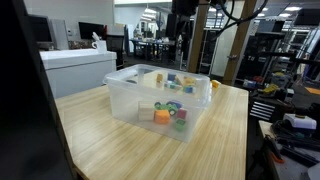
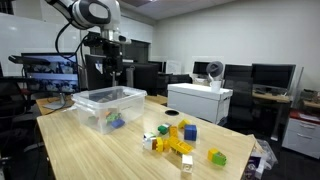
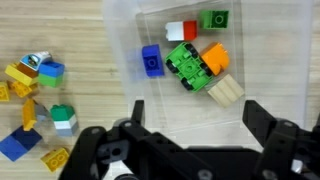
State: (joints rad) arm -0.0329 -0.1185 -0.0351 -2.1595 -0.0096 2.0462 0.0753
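Observation:
A clear plastic bin [image 1: 122, 95] [image 2: 93, 99] [image 3: 262, 60] stands on the wooden table. Inside lie several toy blocks: a green wheeled piece [image 3: 188, 62], a blue block [image 3: 151, 61], an orange block [image 3: 214, 56] [image 1: 161, 116], a red-and-white block [image 3: 178, 30], a green block [image 3: 214, 18] and a tan block [image 3: 224, 91]. My gripper [image 3: 198, 115] [image 2: 110, 62] hangs high above the bin. It is open, its black fingers [image 3: 262, 115] spread wide with nothing between them. The tan block is the nearest piece below it.
Loose blocks lie on the table beside the bin: a yellow-and-blue cluster [image 2: 180, 138] [image 3: 30, 75], a green one [image 2: 217, 157] and a green-and-white one [image 3: 63, 118]. A white box [image 2: 198, 100] [image 1: 78, 68] stands beyond the table. Desks and monitors fill the background.

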